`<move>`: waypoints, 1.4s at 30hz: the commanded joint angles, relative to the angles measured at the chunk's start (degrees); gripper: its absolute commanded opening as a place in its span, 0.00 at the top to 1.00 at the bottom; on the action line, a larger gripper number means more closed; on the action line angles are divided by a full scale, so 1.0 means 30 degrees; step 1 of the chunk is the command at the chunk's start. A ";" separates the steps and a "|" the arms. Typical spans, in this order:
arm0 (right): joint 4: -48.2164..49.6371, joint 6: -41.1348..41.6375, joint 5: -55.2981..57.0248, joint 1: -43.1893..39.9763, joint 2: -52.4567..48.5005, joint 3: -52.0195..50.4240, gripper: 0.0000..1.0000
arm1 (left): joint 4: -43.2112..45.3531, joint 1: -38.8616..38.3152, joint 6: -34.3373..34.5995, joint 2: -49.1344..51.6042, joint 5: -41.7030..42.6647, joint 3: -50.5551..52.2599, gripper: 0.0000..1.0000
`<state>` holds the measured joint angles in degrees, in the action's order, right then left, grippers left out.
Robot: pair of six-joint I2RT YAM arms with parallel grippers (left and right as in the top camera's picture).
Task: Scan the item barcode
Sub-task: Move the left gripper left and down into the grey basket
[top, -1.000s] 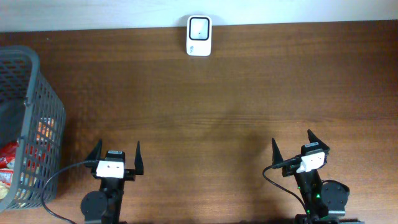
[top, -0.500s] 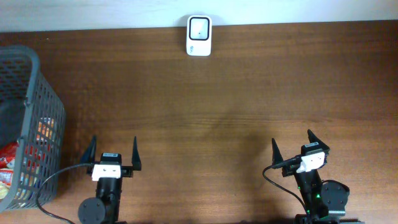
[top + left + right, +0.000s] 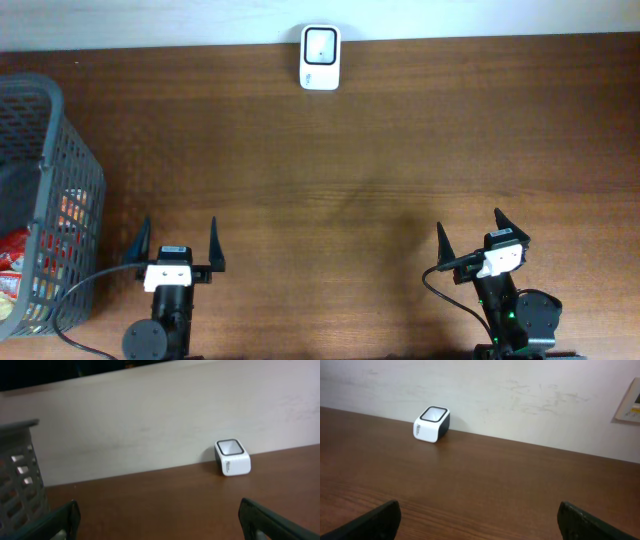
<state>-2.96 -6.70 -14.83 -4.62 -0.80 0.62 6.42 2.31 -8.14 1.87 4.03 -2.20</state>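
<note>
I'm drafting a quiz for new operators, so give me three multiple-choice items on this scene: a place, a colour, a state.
1. Where is the white box-shaped barcode scanner? A) far edge of the brown wooden table, by the wall; B) table centre; C) near edge.
2. What colour is the plastic mesh basket? A) white; B) dark grey; C) yellow.
3. How stand the left pincer and right pincer? A) both shut; B) one holding a packet; C) both open, empty.
Answers: 1A, it sits against the wall; 2B, its mesh side is dark grey; 3C, both spread wide, nothing between.
</note>
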 commanded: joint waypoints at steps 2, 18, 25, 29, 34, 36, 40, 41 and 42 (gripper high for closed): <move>-0.0095 -0.0117 0.0102 0.0044 0.0146 -0.0102 0.01 | -0.0168 -0.0095 -0.0117 0.2251 -0.0138 -0.2535 0.01; -0.0095 -0.0117 0.0109 0.0044 0.0146 -0.0102 0.01 | -1.4957 -0.0095 -0.0117 1.6385 0.1231 -2.3518 0.01; -0.0095 -0.0117 0.0109 0.0044 0.0146 -0.0102 0.01 | -2.0771 -0.0095 -0.0109 2.0684 0.3942 -3.1620 0.01; -0.0095 -0.0117 0.0102 0.0044 0.0146 -0.0102 0.01 | -2.1026 -0.0095 -0.0197 2.0983 0.5843 -3.1729 0.01; -0.0095 -0.0117 0.0102 0.0044 0.0146 -0.0102 0.01 | -2.0844 -0.0095 0.0794 2.0975 0.3847 -3.1933 0.01; -0.0095 -0.0117 0.0102 0.0044 0.0146 -0.0102 0.01 | -2.0968 -0.0095 0.2594 2.0932 0.1647 -3.2042 0.01; -0.0095 -0.0117 0.0109 0.0044 0.0146 -0.0102 0.01 | -2.0990 -0.0095 0.4524 2.0618 -0.0692 -3.2057 0.01; -0.0095 -0.0117 0.0109 0.0044 0.0146 -0.0102 0.01 | -2.1034 -0.0095 0.5034 2.0495 -0.1326 -3.2057 0.02; -0.0095 -0.0117 0.0109 0.0044 0.0146 -0.0102 0.01 | -2.1114 -0.0095 0.5581 2.0356 -0.2033 -3.2057 0.02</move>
<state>-2.96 -6.70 -14.83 -4.62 -0.80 0.62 -56.45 2.15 1.28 64.60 6.98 -97.08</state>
